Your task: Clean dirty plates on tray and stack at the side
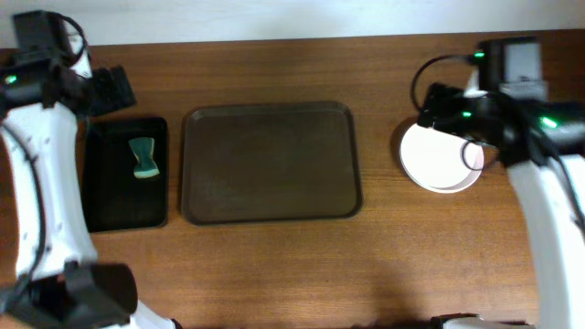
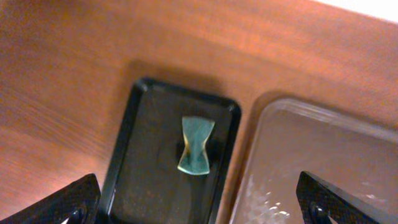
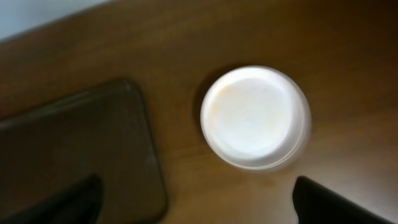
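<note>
The brown tray [image 1: 270, 163] lies mid-table and holds no plates; it also shows in the left wrist view [image 2: 323, 162] and the right wrist view [image 3: 74, 155]. White plates [image 1: 439, 160] sit stacked on the table right of the tray, also in the right wrist view [image 3: 255, 118]; how many are in the stack I cannot tell. My right gripper [image 3: 199, 208] is open and empty, held above the table just beside the stack. My left gripper [image 2: 199, 208] is open and empty, above the black tray [image 2: 161, 168].
The narrow black tray [image 1: 126, 174] stands left of the brown tray with a green sponge [image 1: 143, 157] in it, also in the left wrist view [image 2: 196, 144]. My arms and their bases fill the left and right table edges.
</note>
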Motion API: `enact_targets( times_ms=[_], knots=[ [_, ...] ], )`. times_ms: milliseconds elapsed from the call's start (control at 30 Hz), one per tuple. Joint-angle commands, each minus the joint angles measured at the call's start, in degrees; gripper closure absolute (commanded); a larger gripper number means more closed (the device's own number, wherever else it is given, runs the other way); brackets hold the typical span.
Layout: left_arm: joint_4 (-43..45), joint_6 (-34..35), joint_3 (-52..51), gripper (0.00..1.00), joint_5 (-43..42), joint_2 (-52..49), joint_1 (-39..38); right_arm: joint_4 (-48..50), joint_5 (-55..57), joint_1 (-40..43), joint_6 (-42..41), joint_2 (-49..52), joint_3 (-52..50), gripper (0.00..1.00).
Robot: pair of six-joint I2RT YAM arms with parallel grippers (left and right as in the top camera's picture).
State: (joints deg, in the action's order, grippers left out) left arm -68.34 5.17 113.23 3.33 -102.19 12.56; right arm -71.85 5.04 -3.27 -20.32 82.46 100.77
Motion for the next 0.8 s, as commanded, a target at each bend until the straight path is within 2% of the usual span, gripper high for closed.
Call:
enact_targets(
  times_ms=[0, 167, 467, 533, 600, 633, 767],
  knots=[
    [0.15, -0.72, 0.26, 0.01, -3.58, 2.05, -0.13, -4.85, 3.61, -0.42, 0.59, -7.37, 7.58, 0.02],
    [0.07, -0.72, 0.24, 0.01, -3.58, 1.95, -0.13, -5.33, 1.62, -0.44, 0.57, -17.40, 8.04, 0.02],
    [0.09, -0.72, 0.24, 0.01, -3.58, 1.95, -0.13, -9.66, 5.64, -0.48, 1.88, -18.95, 6.56, 0.02],
    [0.09, -0.70, 0.24, 0.01, -3.58, 1.95, -0.13, -4.24, 5.22, 1.22, 1.92, -20.48, 2.45, 0.01],
    [0.09, -0.70, 0.24, 0.01, -3.58, 1.95, -0.13, 4.83, 3.28, 2.82, 3.37, -25.05, -6.27, 0.02],
    [0.09, -0.70, 0.24, 0.01, -3.58, 1.95, -0.13, 11.78, 1.53, 3.02, 6.01, -29.16, -13.68, 0.02],
    [0.09, -0.72, 0.24, 0.01, -3.58, 1.95, -0.13, 40.37, 1.20, 3.02, 6.78, -47.82, -46.90, 0.02]
  ],
)
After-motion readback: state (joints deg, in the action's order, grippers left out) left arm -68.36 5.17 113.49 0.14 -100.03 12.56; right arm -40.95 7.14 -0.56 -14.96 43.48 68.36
